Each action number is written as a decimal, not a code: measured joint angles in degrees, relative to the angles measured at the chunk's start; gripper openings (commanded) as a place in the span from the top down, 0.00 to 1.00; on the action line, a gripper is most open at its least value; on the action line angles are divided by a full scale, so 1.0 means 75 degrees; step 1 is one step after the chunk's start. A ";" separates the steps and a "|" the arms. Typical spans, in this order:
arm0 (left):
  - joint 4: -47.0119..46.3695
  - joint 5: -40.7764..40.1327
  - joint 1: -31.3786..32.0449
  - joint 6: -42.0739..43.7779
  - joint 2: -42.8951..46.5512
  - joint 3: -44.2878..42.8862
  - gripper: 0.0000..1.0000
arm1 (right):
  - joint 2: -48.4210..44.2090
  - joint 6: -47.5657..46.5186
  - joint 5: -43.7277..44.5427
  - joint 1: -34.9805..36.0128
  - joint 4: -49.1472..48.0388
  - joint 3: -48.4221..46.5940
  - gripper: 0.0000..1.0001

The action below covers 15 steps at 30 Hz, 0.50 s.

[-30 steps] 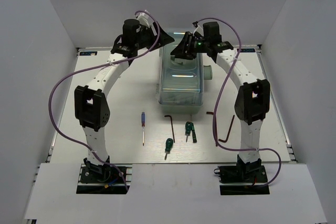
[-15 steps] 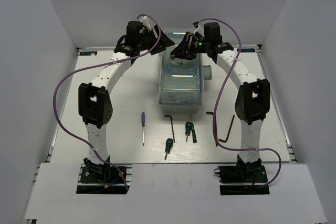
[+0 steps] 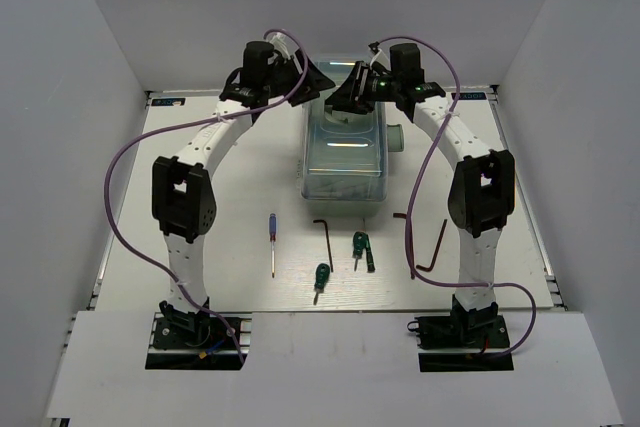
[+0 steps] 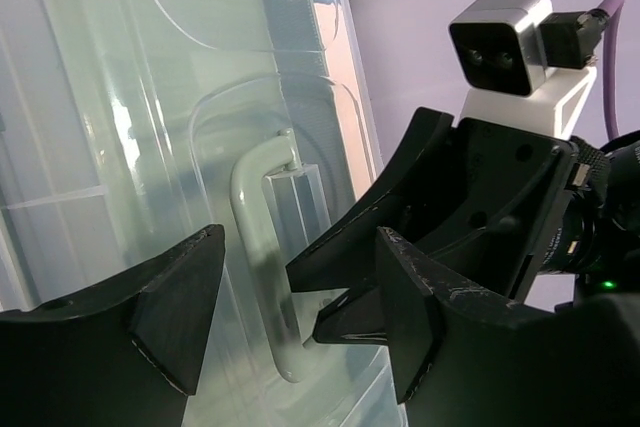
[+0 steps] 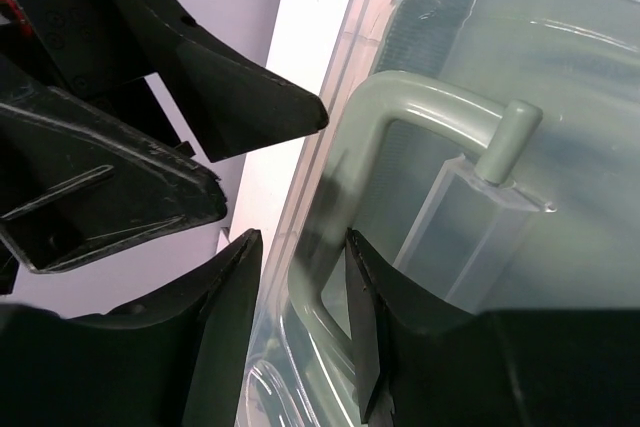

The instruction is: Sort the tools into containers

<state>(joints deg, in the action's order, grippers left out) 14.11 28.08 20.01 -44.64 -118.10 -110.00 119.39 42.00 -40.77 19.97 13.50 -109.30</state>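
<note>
The toolbox (image 3: 345,152) stands closed at the back middle, its mint trays under a translucent lid. My left gripper (image 3: 306,75) is open at its far left corner; in the left wrist view (image 4: 300,247) the pale handle (image 4: 258,247) stands between the jaws. My right gripper (image 3: 352,95) is open over the far end, and in the right wrist view (image 5: 298,257) it straddles one leg of the handle (image 5: 345,162). On the table lie a blue screwdriver (image 3: 272,242), three green screwdrivers (image 3: 320,279) (image 3: 360,249) and three hex keys (image 3: 327,237) (image 3: 437,247) (image 3: 400,214).
White walls close the table at the back and both sides. Purple cables loop from both arms over the table. My two grippers are close together above the toolbox's far end; the right fingers (image 4: 400,237) show in the left wrist view.
My left gripper has come down a little. The right arm and the tools have not moved.
</note>
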 measured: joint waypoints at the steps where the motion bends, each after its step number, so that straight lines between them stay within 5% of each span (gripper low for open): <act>1: -0.0003 0.0009 0.0000 -0.0003 -0.0015 -0.0003 0.29 | 0.0000 0.0017 -0.0020 -0.0006 -0.0032 0.0006 0.56; 15: 0.0347 0.0096 0.0000 -0.0055 -0.0315 -0.0504 0.30 | 0.0003 0.0227 -0.0111 -0.0044 -0.0157 0.0061 0.57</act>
<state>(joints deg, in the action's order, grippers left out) 16.71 28.80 20.01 -45.06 -120.46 -113.78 119.42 43.70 -41.60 19.64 12.32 -108.84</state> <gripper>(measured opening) 0.703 0.435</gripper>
